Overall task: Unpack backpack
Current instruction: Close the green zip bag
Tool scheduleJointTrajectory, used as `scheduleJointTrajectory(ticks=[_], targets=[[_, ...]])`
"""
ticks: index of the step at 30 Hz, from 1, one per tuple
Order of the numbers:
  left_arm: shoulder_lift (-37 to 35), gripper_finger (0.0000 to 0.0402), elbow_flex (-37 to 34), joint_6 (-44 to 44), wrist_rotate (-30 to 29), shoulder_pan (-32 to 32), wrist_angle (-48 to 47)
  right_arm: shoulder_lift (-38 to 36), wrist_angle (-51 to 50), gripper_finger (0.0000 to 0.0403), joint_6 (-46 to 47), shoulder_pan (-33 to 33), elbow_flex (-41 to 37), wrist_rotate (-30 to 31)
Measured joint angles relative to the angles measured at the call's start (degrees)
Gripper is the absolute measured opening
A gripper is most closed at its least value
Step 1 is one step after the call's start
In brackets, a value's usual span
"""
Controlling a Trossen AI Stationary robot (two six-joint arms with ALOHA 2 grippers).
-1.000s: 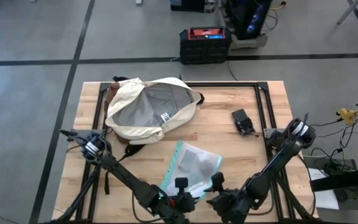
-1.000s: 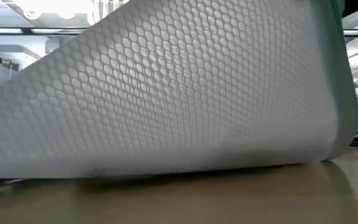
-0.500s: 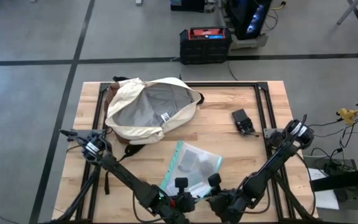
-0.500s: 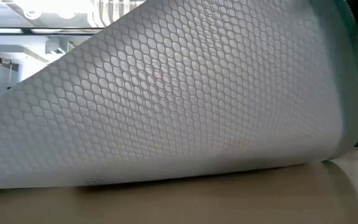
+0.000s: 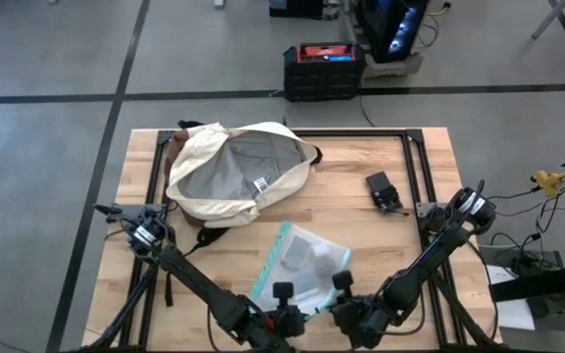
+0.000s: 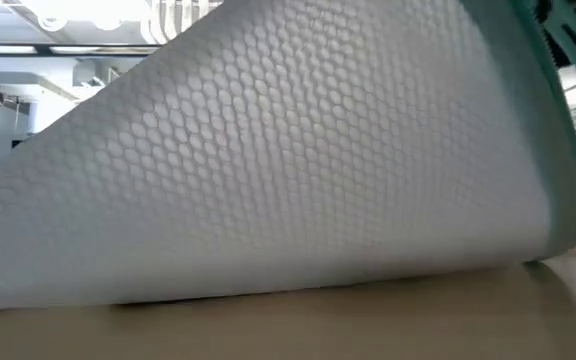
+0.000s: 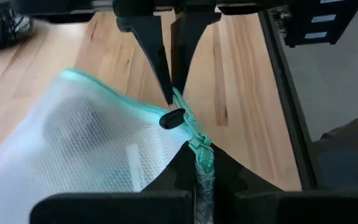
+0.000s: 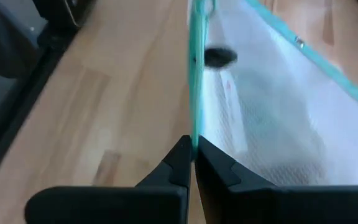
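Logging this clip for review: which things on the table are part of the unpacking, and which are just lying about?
Part of the job:
- backpack, unzipped, lying at the table's far left
- clear teal-edged zip pouch, pinched at its teal edge by both the left end effector and the right end effector

Lying about:
- small black device, far right of the table

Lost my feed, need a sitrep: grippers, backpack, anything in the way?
Left gripper and right gripper shut on teal-edged pouch, table's near edge. Backpack open, far left, untouched. Small black device lies apart, right.
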Motion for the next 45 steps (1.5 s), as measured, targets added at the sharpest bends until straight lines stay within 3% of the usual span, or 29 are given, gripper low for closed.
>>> scheduleJointTrajectory(ticks=[9,18,28,34,39,45], targets=[[0.17,0.0000,0.02,-1.64,-0.05,-0.77,-0.13,0.22,-4.91,0.0000,4.76,0.27,-2.10,-2.01],[0.17,0.0000,-0.05,-1.62,-0.06,-0.90,1.35,-0.33,10.22,0.0004,-6.06,0.66,1.44,-1.33],[0.17,0.0000,-3.53,1.16,3.00,-1.05,8.78,-0.11,22.60,0.0131,-15.09,-1.47,1.52,-1.39],[0.17,0.0000,-4.04,2.72,2.56,-1.03,10.49,1.47,23.47,0.0160,-13.64,-4.26,1.52,-6.90],[0.17,0.0000,-4.06,3.09,2.34,-1.01,11.15,1.84,24.64,0.0132,-11.80,-5.50,1.52,-10.79],[0.17,0.0000,-4.20,2.48,2.64,-1.03,10.95,1.84,24.25,0.0016,-11.31,-5.50,1.58,-14.00]])
